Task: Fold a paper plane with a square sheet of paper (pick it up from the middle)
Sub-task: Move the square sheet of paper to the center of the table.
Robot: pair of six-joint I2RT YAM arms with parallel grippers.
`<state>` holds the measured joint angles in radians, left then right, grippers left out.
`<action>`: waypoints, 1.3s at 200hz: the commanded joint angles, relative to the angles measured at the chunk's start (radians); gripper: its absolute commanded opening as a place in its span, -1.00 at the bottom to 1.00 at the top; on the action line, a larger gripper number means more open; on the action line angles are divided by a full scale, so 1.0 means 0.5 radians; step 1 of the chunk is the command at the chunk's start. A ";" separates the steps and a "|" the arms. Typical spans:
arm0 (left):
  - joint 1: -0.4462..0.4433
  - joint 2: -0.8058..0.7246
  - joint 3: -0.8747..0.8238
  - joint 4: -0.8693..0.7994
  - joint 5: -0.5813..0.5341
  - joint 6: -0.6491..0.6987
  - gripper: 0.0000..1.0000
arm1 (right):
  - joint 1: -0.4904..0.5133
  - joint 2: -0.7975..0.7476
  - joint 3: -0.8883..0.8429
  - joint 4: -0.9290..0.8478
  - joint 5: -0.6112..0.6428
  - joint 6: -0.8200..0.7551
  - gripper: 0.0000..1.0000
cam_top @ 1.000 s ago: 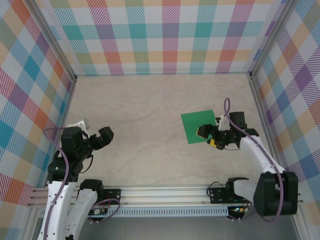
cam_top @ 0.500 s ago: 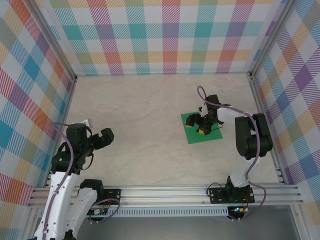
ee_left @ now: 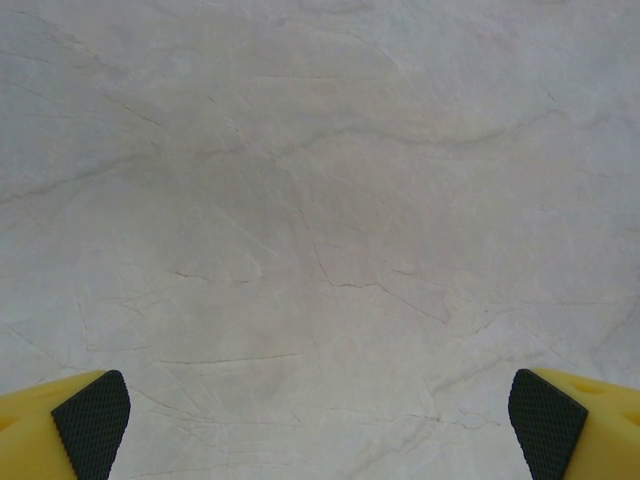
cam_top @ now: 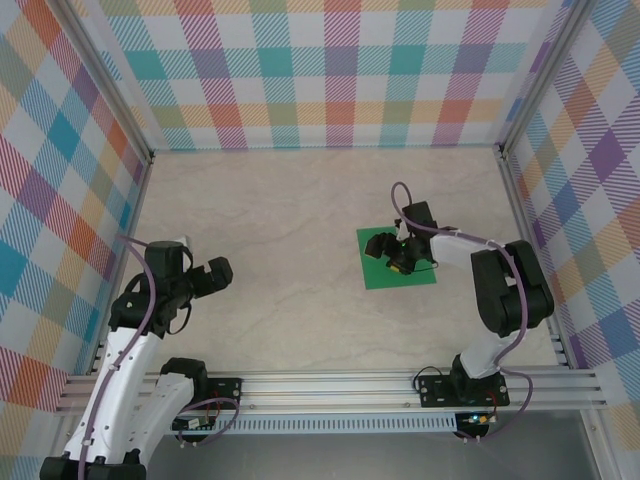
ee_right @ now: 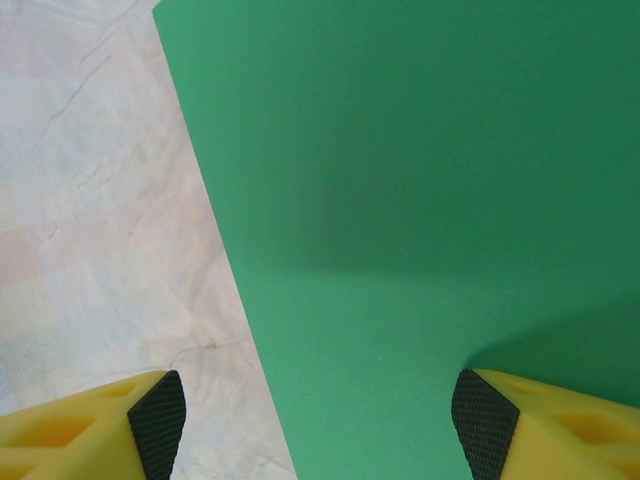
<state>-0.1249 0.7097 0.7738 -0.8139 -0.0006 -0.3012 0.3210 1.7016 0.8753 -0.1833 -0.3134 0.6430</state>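
Top external view, green square sheet of paper (cam_top: 416, 276) flat on the bench (cam_top: 280, 210) right of centre, right gripper (cam_top: 393, 254) low over its middle, jaws released and apart, straddling one paper edge, left gripper (cam_top: 213, 276) released wide over the bench at lower left.

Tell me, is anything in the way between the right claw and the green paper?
No, nothing visible is. The right gripper hangs directly over the green paper, jaws apart and straddling one of its edges, with just open air between them.
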 commanded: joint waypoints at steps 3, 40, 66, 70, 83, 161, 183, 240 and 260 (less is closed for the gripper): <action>-0.035 -0.024 -0.015 -0.039 0.051 0.015 1.00 | 0.172 -0.029 -0.176 -0.125 0.045 0.256 0.50; -0.044 -0.037 -0.020 -0.008 0.228 -0.035 1.00 | 0.328 -0.117 -0.045 -0.299 -0.018 0.171 0.52; -0.042 -0.039 -0.085 0.099 0.526 -0.227 0.98 | 0.358 -0.262 0.066 -0.514 0.066 0.026 0.53; -0.042 -0.044 -0.117 0.147 0.606 -0.259 0.97 | 0.357 -0.293 0.098 -0.597 0.150 -0.004 0.54; -0.045 -0.042 -0.245 0.373 0.845 -0.396 0.95 | 0.345 -0.374 0.183 -0.803 0.432 -0.110 0.56; -0.666 0.176 -0.578 0.915 0.583 -0.813 0.90 | 0.014 -0.317 0.054 -0.774 0.395 -0.247 0.58; -0.789 0.208 -0.592 0.997 0.451 -0.869 0.91 | 0.015 -0.271 -0.047 -0.678 0.323 -0.191 0.57; -0.851 0.258 -0.623 1.186 0.391 -0.909 0.97 | 0.079 -0.334 -0.413 -0.365 0.138 0.112 0.54; -0.855 0.280 -0.631 1.249 0.408 -0.929 0.98 | 0.182 -0.360 -0.430 -0.337 0.129 0.147 0.53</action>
<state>-0.5358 0.8387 0.4736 -0.2611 0.2153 -0.7452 0.3428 1.4895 0.7208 -0.3691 -0.1604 0.6476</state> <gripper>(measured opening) 0.988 0.769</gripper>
